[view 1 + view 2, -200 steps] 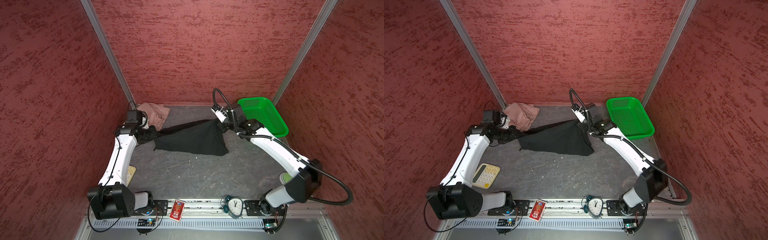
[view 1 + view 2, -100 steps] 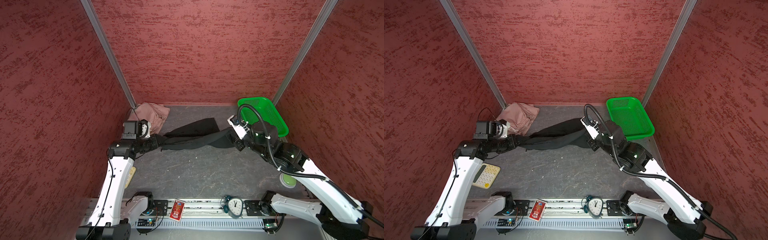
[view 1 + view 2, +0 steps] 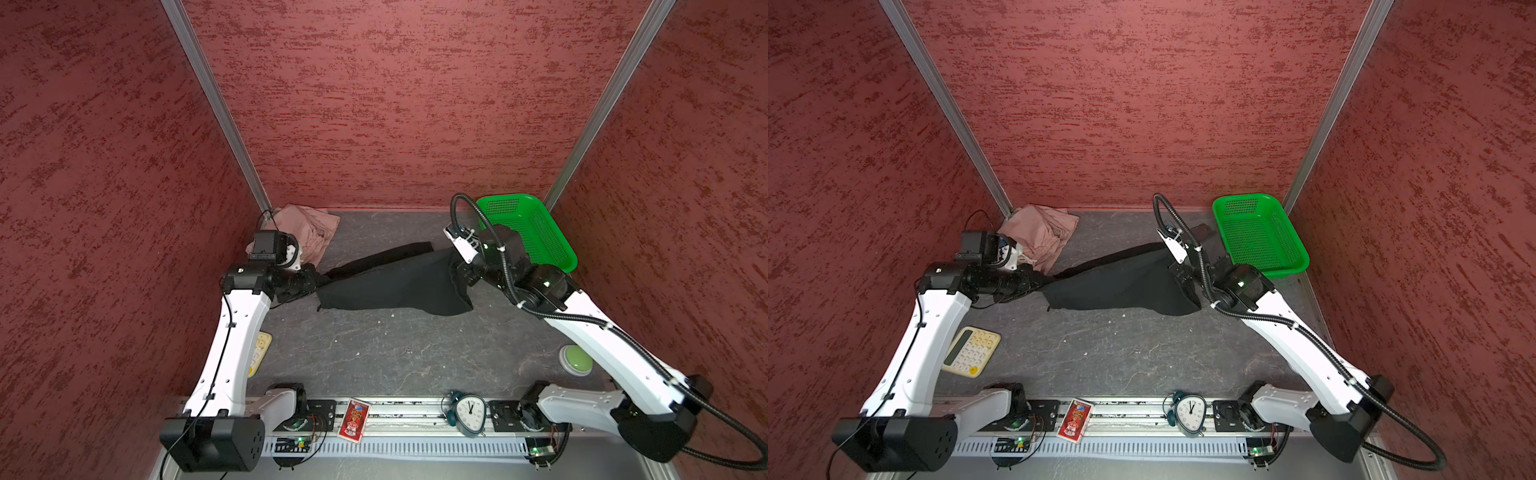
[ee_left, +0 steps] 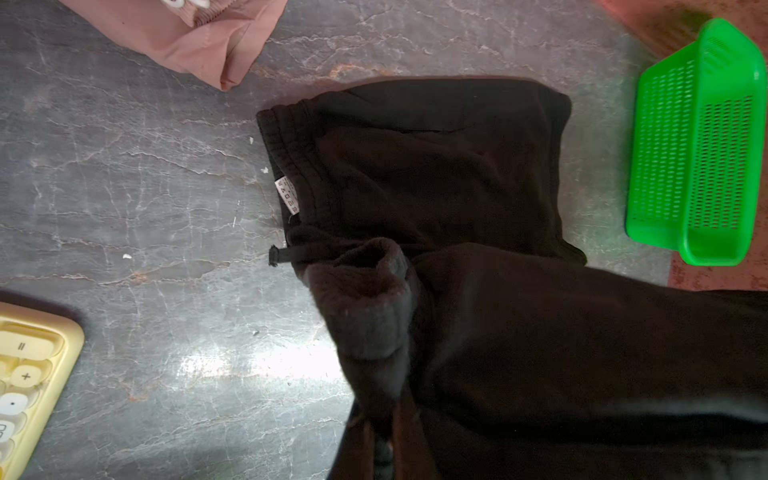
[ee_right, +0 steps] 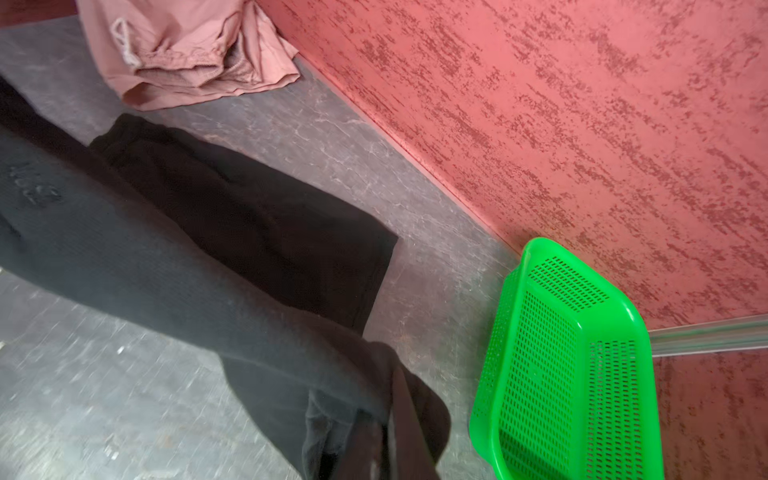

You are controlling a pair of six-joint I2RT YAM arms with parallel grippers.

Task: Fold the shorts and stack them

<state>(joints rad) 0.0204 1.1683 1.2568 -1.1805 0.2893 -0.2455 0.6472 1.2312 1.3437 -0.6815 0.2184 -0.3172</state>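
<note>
The black shorts (image 3: 395,282) stretch across the far middle of the dark table (image 3: 395,353). In the wrist views, part of them lies flat on the table and the rest rises toward the grippers. The left gripper (image 3: 316,283) is pinched on their left end and the right gripper (image 3: 459,270) is clamped on their right end. The pink shorts (image 3: 309,226) lie crumpled in the far left corner, apart from the black pair. A green mesh basket (image 3: 540,237) sits in the far right corner, just beyond the right gripper. A yellow calculator (image 3: 971,351) lies near the left arm, and an alarm clock (image 3: 469,413) stands on the front rail.
</note>
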